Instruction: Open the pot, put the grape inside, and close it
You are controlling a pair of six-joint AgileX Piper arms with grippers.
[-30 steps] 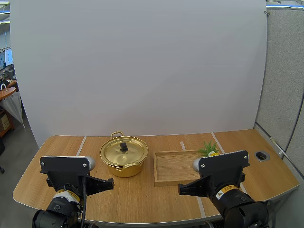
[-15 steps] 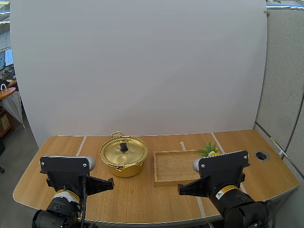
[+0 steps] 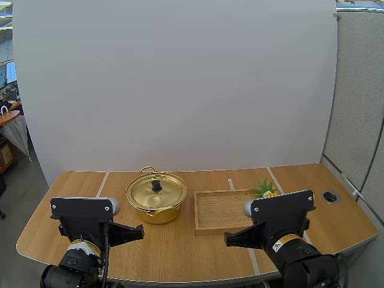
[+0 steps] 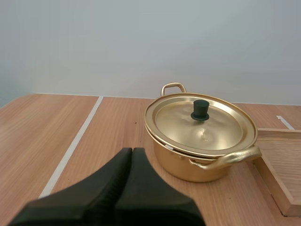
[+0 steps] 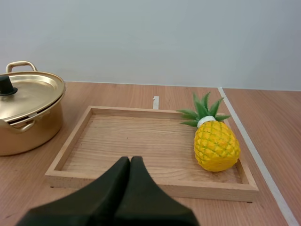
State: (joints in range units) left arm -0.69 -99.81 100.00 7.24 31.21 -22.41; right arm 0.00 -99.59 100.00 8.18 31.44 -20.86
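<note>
A gold pot (image 3: 156, 199) stands left of the table's centre with its lid (image 4: 200, 123) on, and the lid has a black knob (image 4: 200, 109). A small yellow pineapple (image 5: 215, 145) with green leaves lies at the right end of a wooden tray (image 5: 131, 141); I see no grapes. My left gripper (image 4: 132, 151) is shut on nothing, low over the table on the near side of the pot. My right gripper (image 5: 130, 161) is shut too, just short of the tray's near rim. In the high view both grippers (image 3: 139, 230) (image 3: 228, 239) hang near the front edge.
The wooden tray (image 3: 221, 213) sits just right of the pot, with the pineapple (image 3: 264, 189) at its far right corner. White lines cross the wooden tabletop (image 3: 180, 252). A round cable hole (image 3: 330, 196) is at the table's right end.
</note>
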